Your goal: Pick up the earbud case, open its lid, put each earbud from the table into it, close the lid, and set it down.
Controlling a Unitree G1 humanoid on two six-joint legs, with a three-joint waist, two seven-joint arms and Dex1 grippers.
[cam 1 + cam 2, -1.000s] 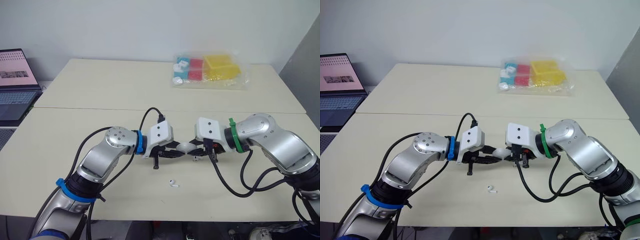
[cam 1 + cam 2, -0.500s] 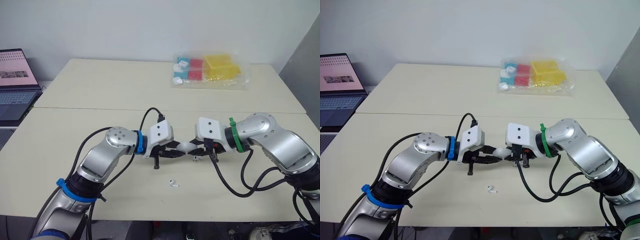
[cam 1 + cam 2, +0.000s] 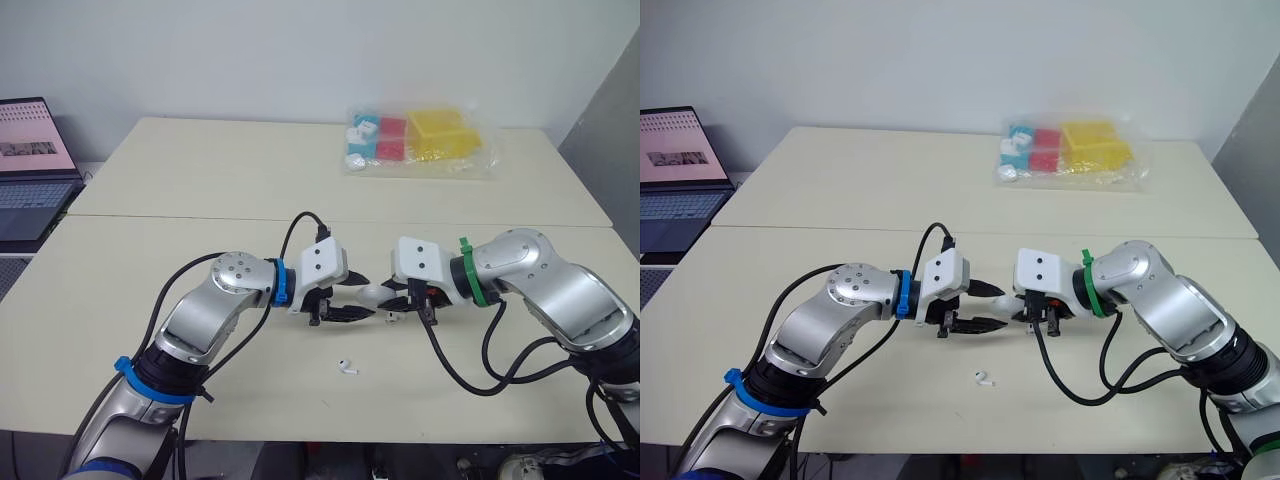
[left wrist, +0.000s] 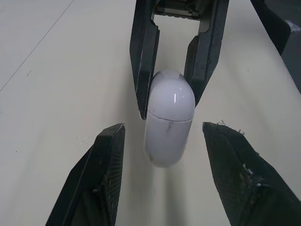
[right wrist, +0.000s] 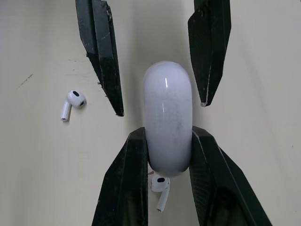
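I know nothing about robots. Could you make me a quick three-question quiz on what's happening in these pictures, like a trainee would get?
1. True or false: the left gripper is shut on the earbud case.
2. How many earbuds lie on the table? A) one B) two C) three
3. Fill in: the earbud case's lid is ___.

Key:
1. False. The left gripper's fingers stand open on either side of the earbud case, and the right gripper clamps it.
2. B.
3. Closed.
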